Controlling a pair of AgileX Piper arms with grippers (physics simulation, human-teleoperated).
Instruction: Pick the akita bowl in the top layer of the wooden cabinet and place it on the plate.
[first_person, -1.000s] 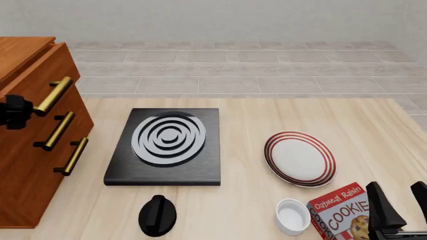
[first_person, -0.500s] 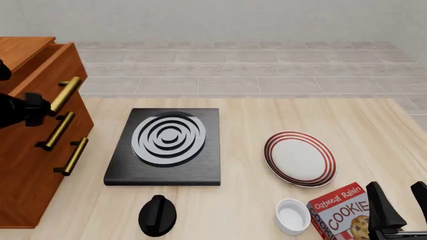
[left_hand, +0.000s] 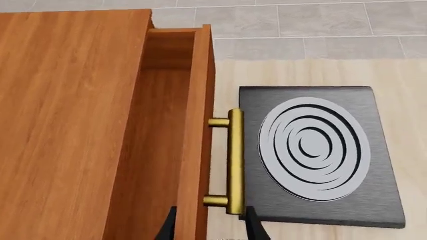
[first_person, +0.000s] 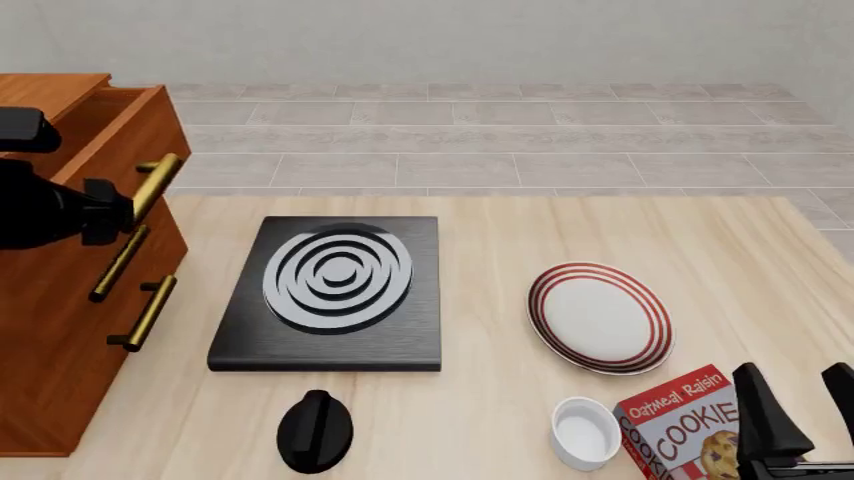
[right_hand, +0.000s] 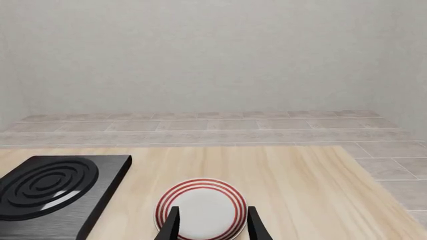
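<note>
Left gripper (left_hand: 208, 227) fingers open around brass handle (left_hand: 235, 162), top layer (left_hand: 193, 125) part-open; slip risk. Right gripper (right_hand: 210, 222) fingers apart.

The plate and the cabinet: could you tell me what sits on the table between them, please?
The front view shows the black stove slab lying between the cabinet and the plate.

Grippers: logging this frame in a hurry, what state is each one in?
Left gripper: open around the top drawer's brass handle.
Right gripper: open, holding nothing, at the cookie box's right side.
</note>
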